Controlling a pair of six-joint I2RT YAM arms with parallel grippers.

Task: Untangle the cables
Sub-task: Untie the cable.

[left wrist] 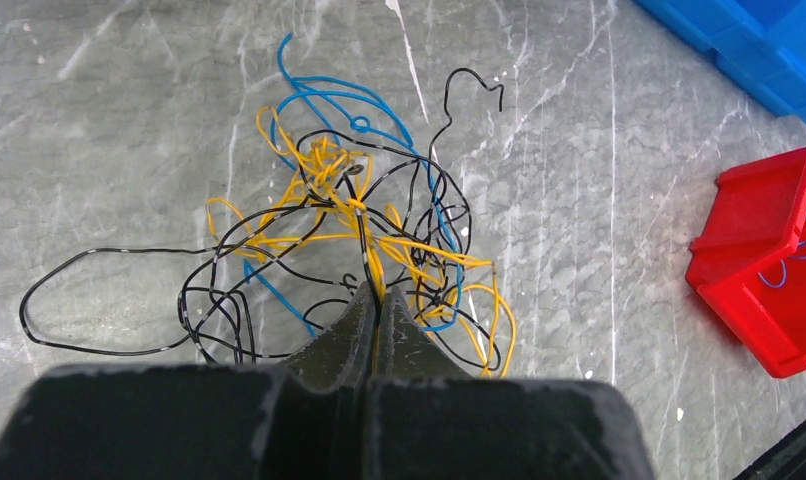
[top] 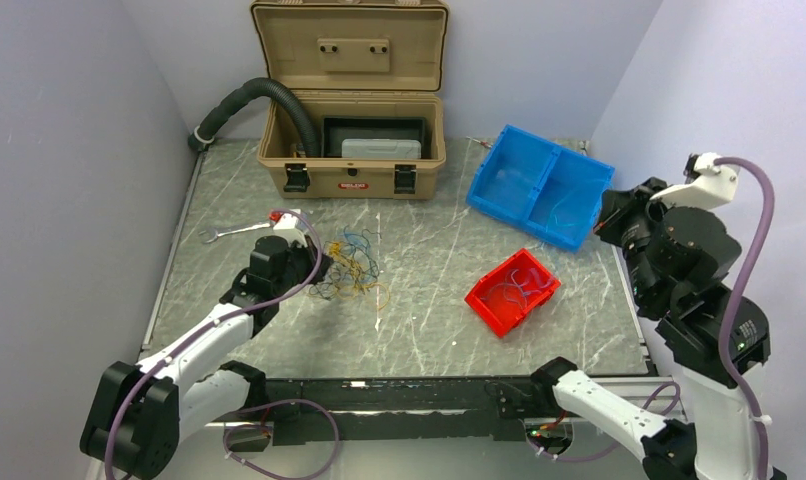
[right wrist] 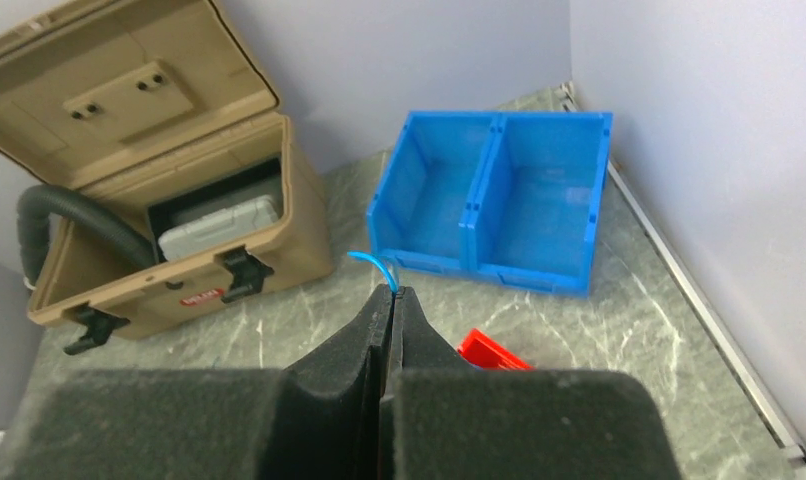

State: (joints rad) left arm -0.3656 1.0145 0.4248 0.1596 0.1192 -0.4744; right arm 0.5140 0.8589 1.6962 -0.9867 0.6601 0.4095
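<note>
Grey marbled table [top: 429, 310] w/ tangle of thin blue, yellow, black cables [left wrist: 349, 230], centre-left. Left fingers [left wrist: 344, 335] pinched shut on a yellow strand [left wrist: 371, 262], prob. to tease it out. Right fingers [right wrist: 364, 340] clamp a short blue wire [right wrist: 371, 262], raised nr blue plastic two-compartment bin [right wrist: 489, 190].

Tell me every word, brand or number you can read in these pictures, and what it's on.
Red label on the front of the tan case: white lettering, too small and blurred to read.
Blue bin, red bin: no writing visible.
</note>
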